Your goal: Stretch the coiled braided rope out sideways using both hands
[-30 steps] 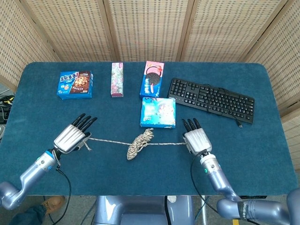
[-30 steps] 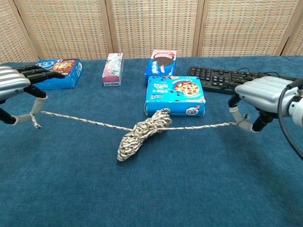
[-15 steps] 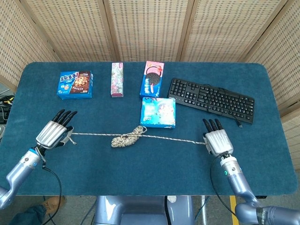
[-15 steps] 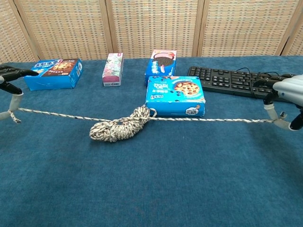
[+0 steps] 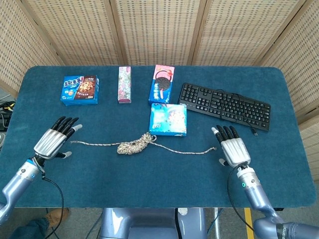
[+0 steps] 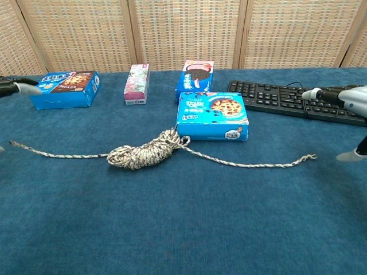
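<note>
The braided rope (image 5: 133, 146) (image 6: 143, 153) lies slack on the blue cloth, a small bundle still knotted at its middle, with one strand running left and one running right. My left hand (image 5: 52, 140) hovers open just left of the rope's left end (image 5: 73, 143), fingers spread and not touching it. My right hand (image 5: 233, 148) is open beside the right end (image 5: 214, 148), also apart from it. In the chest view only fingers of the left hand (image 6: 17, 87) and part of the right hand (image 6: 338, 100) show at the frame edges.
A blue cookie box (image 5: 168, 119) sits right behind the rope bundle. A black keyboard (image 5: 224, 105) lies at the back right. Another cookie box (image 5: 79, 89), a slim pink box (image 5: 124, 84) and an Oreo pack (image 5: 162, 83) line the back.
Both hands pulled the rope ends apart, then let go. The rope, taut half a second ago, now lies slack on the cloth, and both hands have opened.
</note>
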Robot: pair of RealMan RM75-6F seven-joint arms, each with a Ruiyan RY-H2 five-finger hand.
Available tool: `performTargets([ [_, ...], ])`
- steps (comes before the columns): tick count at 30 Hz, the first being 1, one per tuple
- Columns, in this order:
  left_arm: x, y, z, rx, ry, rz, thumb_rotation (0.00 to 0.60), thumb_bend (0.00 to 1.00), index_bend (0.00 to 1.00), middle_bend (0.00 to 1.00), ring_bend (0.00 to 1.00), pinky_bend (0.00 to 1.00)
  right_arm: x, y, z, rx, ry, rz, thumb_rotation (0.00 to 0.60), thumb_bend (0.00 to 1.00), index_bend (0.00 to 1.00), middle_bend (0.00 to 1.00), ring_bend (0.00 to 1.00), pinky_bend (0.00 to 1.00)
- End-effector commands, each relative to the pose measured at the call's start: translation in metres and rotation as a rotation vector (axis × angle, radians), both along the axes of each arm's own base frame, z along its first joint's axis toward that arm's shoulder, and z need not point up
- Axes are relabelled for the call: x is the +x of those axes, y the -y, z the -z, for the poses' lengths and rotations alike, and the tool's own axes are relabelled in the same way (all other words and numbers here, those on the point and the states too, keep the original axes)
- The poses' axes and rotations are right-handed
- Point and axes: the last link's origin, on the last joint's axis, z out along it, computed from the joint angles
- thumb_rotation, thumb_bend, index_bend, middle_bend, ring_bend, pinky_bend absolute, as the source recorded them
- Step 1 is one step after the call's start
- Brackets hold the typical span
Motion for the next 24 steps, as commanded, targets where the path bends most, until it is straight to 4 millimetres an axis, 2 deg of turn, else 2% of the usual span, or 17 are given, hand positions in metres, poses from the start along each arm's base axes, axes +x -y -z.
performTargets([
  [1,0.001,0.007,-0.019,0.037,0.073,-0.012,0.600,0.00,0.00,0.00,0.00,0.00,0.002,-0.007,-0.016,-0.064,0.098,-0.040,0.600,0.00,0.00,0.00,0.00,0.00],
  [7,0.002,0.024,-0.050,0.109,0.134,-0.035,0.600,0.00,0.00,0.00,0.00,0.00,-0.006,-0.025,-0.044,-0.134,0.155,-0.088,0.600,0.00,0.00,0.00,0.00,0.00],
  [11,-0.005,0.060,-0.070,0.172,0.158,-0.093,0.600,0.00,0.00,0.00,0.00,0.00,-0.019,-0.049,-0.064,-0.168,0.137,-0.122,0.600,0.00,0.00,0.00,0.00,0.00],
  [19,-0.017,0.107,-0.071,0.184,0.133,-0.156,0.600,0.00,0.00,0.00,0.00,0.00,-0.036,-0.079,-0.079,-0.188,0.095,-0.156,0.600,0.00,0.00,0.00,0.00,0.00],
  [24,-0.023,0.122,-0.070,0.175,0.111,-0.184,0.600,0.00,0.00,0.00,0.00,0.00,-0.041,-0.090,-0.086,-0.208,0.075,-0.169,0.600,0.00,0.00,0.00,0.00,0.00],
])
